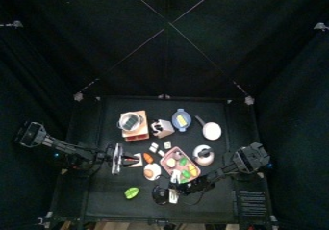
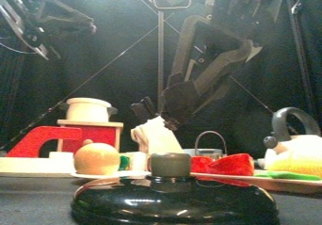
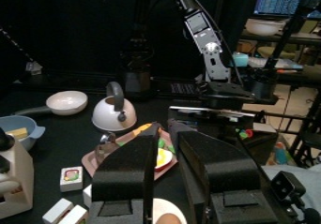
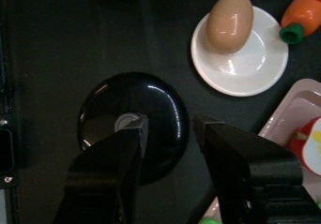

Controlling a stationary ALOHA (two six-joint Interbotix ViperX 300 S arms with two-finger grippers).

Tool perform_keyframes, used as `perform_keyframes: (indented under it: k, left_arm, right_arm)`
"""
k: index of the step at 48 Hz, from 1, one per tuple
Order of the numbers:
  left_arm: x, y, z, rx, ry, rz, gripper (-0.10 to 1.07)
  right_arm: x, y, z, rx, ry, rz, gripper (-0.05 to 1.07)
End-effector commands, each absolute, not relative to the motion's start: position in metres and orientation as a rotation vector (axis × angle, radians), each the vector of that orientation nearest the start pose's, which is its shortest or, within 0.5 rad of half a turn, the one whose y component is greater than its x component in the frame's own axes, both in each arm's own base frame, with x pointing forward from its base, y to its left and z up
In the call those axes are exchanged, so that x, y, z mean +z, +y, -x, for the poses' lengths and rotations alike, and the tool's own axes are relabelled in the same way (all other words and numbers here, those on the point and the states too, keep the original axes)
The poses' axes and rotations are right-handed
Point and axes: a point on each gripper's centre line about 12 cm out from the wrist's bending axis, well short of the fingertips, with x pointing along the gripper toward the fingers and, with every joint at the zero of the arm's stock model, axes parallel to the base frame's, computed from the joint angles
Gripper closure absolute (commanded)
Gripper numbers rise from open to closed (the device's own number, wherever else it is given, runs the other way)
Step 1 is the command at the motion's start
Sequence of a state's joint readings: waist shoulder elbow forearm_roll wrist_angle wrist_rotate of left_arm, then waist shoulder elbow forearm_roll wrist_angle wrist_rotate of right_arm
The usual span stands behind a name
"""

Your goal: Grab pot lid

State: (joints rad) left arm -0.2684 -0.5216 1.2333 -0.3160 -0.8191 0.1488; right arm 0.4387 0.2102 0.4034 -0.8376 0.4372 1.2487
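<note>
Though no writing shows, lid [image 4: 133,126] (black) looks ungripped.

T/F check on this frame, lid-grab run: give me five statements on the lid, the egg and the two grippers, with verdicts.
1. The right gripper hangs directly over the pot lid, jaws apart. True.
2. The pot lid is already lifted off the table. False: in the front view it lies flat on the table.
3. An egg sits on a white plate near the lid. True.
4. The left gripper is clamped on the lid. False: its jaws are almost shut and hold nothing.
5. The lid is white. False: it is glossy black with a grey knob.
</note>
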Motion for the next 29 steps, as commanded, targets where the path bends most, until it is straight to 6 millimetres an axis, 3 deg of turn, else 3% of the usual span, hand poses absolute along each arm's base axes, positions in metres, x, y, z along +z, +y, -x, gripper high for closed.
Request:
perform_keyframes:
  k: [1,11,29]
  left_arm:
    - [0.237,-0.041,-0.246,-0.053,-0.098,0.085,0.36]
    - [0.233,-0.059,-0.259,-0.150,-0.014,0.016,0.35]
    - [0.187,-0.124,-0.319,-0.357,0.302,-0.140,0.26]
  right_arm:
    - [0.185,0.145,-0.405,-0.087,0.775,-0.097,0.22]
    - [0.209,0.128,-0.385,-0.130,0.734,-0.050,0.22]
    - [0.224,0.100,-0.379,-0.192,0.697,-0.041,0.22]
